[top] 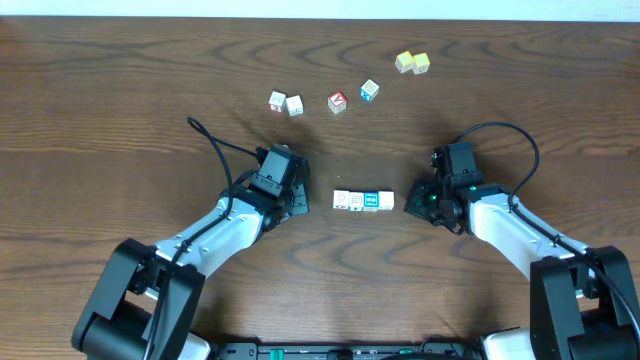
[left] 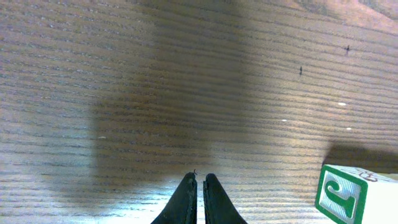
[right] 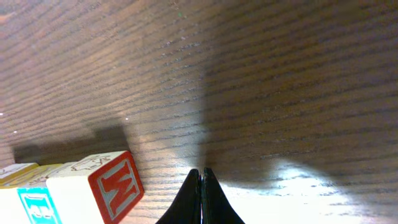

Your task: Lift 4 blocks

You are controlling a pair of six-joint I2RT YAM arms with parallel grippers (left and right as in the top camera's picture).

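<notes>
The four blocks (top: 363, 201) sit in a touching row mid-frame on the tabletop (top: 120, 120), between our left jaws and right jaws, both clenched empty. Light, rigid, slick; we judge squeezing the row's ends best.

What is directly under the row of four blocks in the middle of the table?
The row of four blocks rests straight on the wooden table; no mat or tray shows around it. The blocks' bottom faces and the wood beneath them are covered.

Overhead faces down; close, low wrist views share the blocks (top: 363, 200).
</notes>
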